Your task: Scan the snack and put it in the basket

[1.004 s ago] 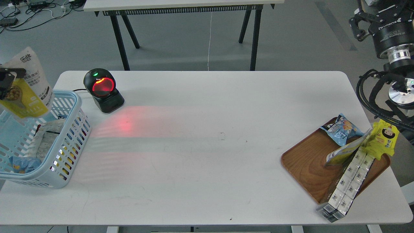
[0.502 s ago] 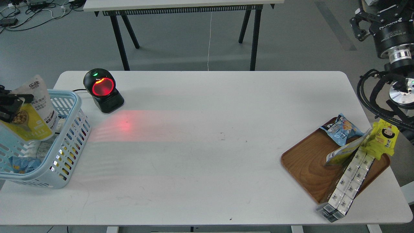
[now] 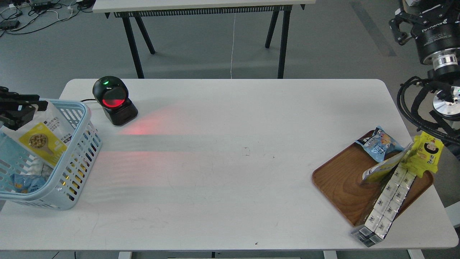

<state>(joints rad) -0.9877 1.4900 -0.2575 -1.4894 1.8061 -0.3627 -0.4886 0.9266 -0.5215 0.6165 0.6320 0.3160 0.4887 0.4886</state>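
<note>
The snack [image 3: 43, 138], a silver-white pouch with a yellow panel of round nuts, leans tilted inside the light blue basket [image 3: 77, 158] at the table's left edge. My left gripper [image 3: 22, 101] hovers over the basket's far left rim, just above the pouch's top. Its two fingers show as separate dark bars, so it looks open. The pouch's top edge is partly hidden behind it. My right gripper [image 3: 397, 27] is raised at the top right, off the table, dark and cut by the frame edge.
A black scanner [image 3: 115, 100] with a red window stands right of the basket. Other packs lie in the basket's bottom [image 3: 21, 181]. A brown wooden tray [image 3: 341, 183] at the right holds a blue snack bag [image 3: 379, 144], a yellow cartoon-face pack [image 3: 427, 153] and white box strips [image 3: 384, 208].
My left gripper came down with the pouch from above the basket. The pouch now sits lower, inside the basket, and has swung right of the fingers. The scanner's red glow has dimmed.
</note>
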